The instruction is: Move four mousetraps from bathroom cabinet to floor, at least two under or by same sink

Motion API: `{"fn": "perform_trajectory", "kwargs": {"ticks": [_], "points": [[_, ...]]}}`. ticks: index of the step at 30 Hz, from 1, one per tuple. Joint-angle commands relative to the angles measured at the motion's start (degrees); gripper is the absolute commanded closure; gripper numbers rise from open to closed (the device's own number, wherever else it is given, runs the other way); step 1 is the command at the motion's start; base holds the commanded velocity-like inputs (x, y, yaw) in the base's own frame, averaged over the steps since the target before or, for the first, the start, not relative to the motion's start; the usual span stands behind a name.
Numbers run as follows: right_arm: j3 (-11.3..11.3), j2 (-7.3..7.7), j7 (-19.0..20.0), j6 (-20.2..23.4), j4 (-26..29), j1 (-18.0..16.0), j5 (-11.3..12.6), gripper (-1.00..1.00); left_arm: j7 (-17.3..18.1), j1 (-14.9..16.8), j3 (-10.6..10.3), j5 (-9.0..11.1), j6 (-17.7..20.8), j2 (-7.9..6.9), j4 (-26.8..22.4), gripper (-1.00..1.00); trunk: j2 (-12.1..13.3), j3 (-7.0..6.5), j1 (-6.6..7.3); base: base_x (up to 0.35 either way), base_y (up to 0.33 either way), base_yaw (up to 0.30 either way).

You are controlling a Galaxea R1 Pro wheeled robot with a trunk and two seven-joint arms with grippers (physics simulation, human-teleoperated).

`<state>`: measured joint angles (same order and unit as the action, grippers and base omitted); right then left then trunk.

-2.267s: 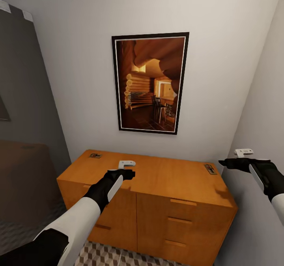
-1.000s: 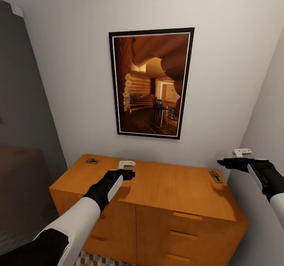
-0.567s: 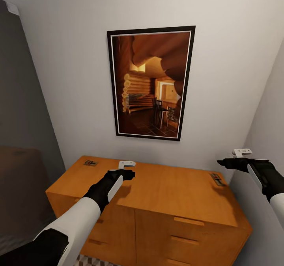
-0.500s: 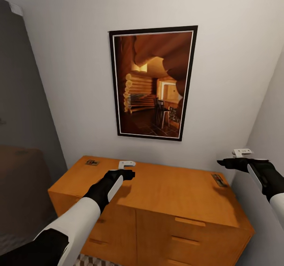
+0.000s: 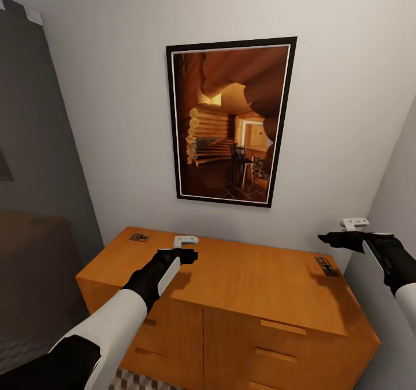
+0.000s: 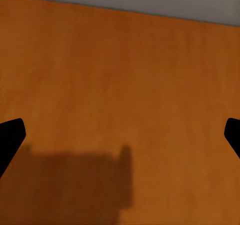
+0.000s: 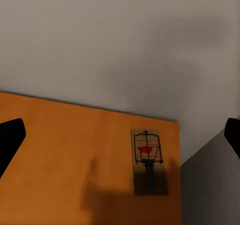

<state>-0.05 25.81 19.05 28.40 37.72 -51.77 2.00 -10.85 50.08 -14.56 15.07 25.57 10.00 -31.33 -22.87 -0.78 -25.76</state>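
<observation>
The cabinet (image 5: 231, 274) stood against the pale wall w/ a framed picture of a log-cabin interior (image 5: 231, 121) hung above it. Two mousetraps lay flat on its top in the head view: one (image 5: 139, 237) near the back-left corner, the other (image 5: 326, 266) near the back-right corner, by the side wall.

Left gripper (image 5: 186, 241) hovered over the cabinet top, left of centre, apart from the wood — its shadow fell on the surface below. In the left wrist view the two dark fingertips (image 6: 11, 135) sat at opposite edges of frame w/ bare wood between, so the jaws were spread wide, nothing in them. The back-left mousetrap lay to the left of and a bit behind this gripper, near but not touching.

Right gripper (image 5: 355, 223) was held up by the right wall, over the cabinet's right end. Right wrist view showed its fingertips (image 7: 10, 135) far apart too — released, empty. Between them, further on, the back-right mousetrap (image 7: 147, 160) lay at the corner of the cabinet top (image 7: 75, 155), right by the wall; red mark and wire parts visible on its board. It sat below and slightly left of the right gripper, apart from it.

A strip of cube-pattern floor tile (image 5: 130, 380) showed at the cabinet's foot.
</observation>
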Motion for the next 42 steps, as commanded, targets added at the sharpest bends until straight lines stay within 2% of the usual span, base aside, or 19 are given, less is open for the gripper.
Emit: {"fn": "perform_trajectory", "kwargs": {"ticks": [1, 17, 42], "points": [[0.0, 0.03, 0.1, 0.3, 0.1, 0.0, 0.2, -1.00, -0.5, 0.0, -0.2, 0.6, 0.2, 0.00, 0.0, -1.00, 0.0, 0.03, -0.02, 0.000, 0.000, 0.000], [0.0, 0.03, 0.1, 0.3, 0.1, 0.0, 0.2, -1.00, -0.6, 0.0, -0.2, 0.6, 0.2, 0.00, 0.0, -1.00, 0.0, 0.03, -0.02, 0.030, -0.079, 0.000], [0.3, 0.00, 0.1, 0.2, 0.2, 0.0, 0.2, -1.00, -0.6, 0.0, -0.3, 0.6, 0.2, 0.00, -0.1, -1.00, 0.0, 0.03, -0.02, 0.003, -0.004, 0.000]]}}
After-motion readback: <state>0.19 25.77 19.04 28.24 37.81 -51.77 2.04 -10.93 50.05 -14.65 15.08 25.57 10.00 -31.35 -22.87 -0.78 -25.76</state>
